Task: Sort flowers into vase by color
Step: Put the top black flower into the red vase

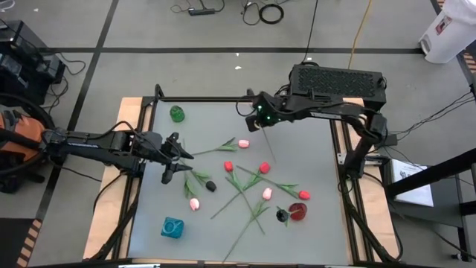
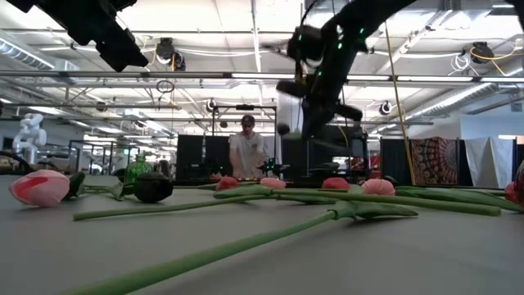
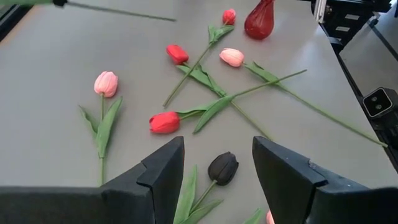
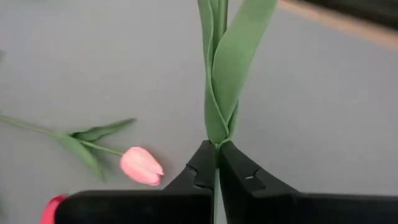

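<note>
Gripping a tulip stem (image 4: 216, 93) just under its long green leaf, the right gripper (image 4: 217, 163) has its fingers pressed together on the stalk and hangs in the air above the far part of the desk (image 1: 312, 223), with the stem trailing down from it toward the grey surface (image 1: 269, 145). In the low view this gripper (image 2: 315, 111) shows well above the desk top, a dark flower head (image 2: 283, 129) beside it. The left gripper (image 1: 178, 158) hovers over the left side of the desk with its fingers (image 3: 163, 171) half open and holding nothing; a black tulip (image 3: 222, 168) lies on the desk in front of them, between the two fingers in the left wrist view. The other flowers lie scattered across the middle of the desk: a pink tulip (image 1: 242, 143) near the centre, a red tulip (image 1: 228, 167) just beside it, another red one (image 1: 264, 169), a pink one (image 1: 194, 203) toward the near left, a pink one (image 1: 267, 193) among crossed stems, and a red one (image 1: 303, 195) to the right. A green vase (image 1: 177, 113) stands at the far left, a teal vase (image 1: 172, 228) at the near left, and a red vase (image 1: 298, 212) at the near right with a black tulip (image 1: 282, 215) touching it. Beyond the desk a person (image 2: 247, 147) stands in the room.
</note>
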Controlling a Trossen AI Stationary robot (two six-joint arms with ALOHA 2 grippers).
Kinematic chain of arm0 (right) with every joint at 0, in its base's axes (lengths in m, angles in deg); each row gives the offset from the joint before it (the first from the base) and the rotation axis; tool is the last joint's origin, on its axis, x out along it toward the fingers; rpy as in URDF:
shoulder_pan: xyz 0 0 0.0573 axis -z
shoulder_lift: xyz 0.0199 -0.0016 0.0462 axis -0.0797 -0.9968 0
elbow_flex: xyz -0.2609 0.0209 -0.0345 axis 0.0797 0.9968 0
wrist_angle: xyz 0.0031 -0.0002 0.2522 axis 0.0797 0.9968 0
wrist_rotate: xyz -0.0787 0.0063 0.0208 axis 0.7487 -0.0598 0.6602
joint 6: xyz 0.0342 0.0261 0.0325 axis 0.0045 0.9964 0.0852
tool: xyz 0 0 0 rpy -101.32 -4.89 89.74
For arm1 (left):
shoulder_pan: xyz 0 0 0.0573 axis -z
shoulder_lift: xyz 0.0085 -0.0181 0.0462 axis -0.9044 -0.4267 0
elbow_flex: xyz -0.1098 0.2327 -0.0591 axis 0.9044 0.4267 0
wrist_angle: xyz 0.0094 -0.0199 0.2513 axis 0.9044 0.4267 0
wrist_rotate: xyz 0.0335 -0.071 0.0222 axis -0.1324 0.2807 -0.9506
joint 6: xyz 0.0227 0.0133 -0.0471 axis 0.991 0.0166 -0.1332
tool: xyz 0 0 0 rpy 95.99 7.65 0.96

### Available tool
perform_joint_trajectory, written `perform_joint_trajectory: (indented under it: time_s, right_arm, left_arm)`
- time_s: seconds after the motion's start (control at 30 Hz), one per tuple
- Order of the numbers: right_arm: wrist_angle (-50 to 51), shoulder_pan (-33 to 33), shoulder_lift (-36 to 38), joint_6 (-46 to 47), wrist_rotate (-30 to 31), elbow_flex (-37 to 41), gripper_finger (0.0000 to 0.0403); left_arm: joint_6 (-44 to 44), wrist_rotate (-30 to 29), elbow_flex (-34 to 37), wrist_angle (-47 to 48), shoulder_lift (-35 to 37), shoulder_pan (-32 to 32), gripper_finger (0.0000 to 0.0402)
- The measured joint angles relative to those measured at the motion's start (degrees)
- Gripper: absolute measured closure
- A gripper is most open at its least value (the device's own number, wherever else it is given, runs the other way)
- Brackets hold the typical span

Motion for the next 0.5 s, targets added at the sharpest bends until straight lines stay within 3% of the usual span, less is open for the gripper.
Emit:
perform_joint_trajectory:
  time_s: [0.5]
  right_arm:
    - [2.63,-10.72,19.41,-8.47,10.39,-0.15,0.0402]
  left_arm:
    - [-1.39,-0.4,0.0,-0.07,0.0,0.0,0.0204]
